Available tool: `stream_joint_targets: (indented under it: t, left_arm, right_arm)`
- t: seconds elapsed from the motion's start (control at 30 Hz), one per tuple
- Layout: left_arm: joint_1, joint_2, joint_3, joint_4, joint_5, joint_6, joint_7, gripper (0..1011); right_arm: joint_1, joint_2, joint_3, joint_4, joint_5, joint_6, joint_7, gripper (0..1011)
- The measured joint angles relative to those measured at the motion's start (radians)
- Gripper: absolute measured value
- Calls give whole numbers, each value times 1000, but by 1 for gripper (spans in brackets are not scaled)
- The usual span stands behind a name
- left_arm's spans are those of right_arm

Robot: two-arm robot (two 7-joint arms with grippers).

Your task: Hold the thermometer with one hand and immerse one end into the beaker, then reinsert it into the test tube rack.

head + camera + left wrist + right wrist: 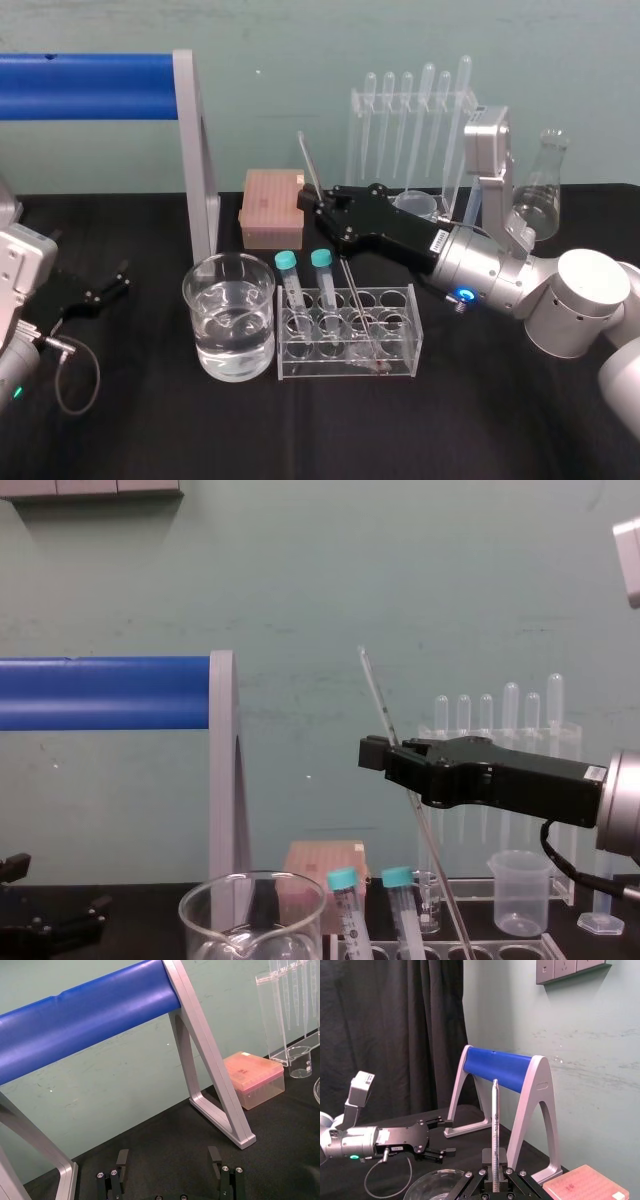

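The right arm comes in from the right side and reaches across to the left, above the back of the test tube rack (pixel 400 297). Its silver wrist has a small blue light on it. The long black right gripper (pixel 318 205) lies almost flat, high above the table.

Its fingers are closed tight on the thermometer (pixel 350 290). They hold it high up, so a short piece of the glass rod sticks out above the fingers and a long piece hangs below them. The thermometer (pixel 385 720) is tilted, with its top leaning away to the left. Its bottom end sits down in a hole of the rack, to the right of the two tubes with teal caps (pixel 287 260).

The glass beaker (pixel 205 330) stands just left of the rack and has water in it. The thermometer is not in the beaker.

The left gripper (pixel 112 283) rests low near the table at the far left, well apart from the beaker. Its two fingers (pixel 122 1157) are spread wide and hold nothing.
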State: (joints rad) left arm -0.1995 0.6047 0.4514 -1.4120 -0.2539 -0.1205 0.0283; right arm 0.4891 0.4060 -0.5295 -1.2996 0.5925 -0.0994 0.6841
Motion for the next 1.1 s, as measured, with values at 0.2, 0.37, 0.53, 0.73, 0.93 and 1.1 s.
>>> stream_joint_targets:
  t: [0.2, 0.37, 0.53, 0.73, 0.93, 1.1]
  left_arm:
    - [0, 0, 0, 0, 0, 0, 0, 1008]
    - [0, 0, 0, 0, 0, 0, 0, 1008]
    - [0, 0, 0, 0, 0, 0, 0, 1008]
    - [0, 0, 0, 0, 0, 0, 0, 1008]
    - [0, 0, 0, 0, 0, 0, 0, 1008]
    - [0, 0, 0, 0, 0, 0, 0, 1008]
  right_arm:
    - [0, 0, 0, 1, -2, 1, 0, 56]
    - [-1, 0, 0, 1, -1, 2, 0, 56]
    - [-2, 1, 0, 2, -2, 6, 0, 178]
    - [-2, 1, 0, 2, -1, 6, 0, 355]
    - [-2, 1, 0, 1, 0, 5, 0, 556]
    - [-2, 1, 0, 1, 0, 4, 0, 716]
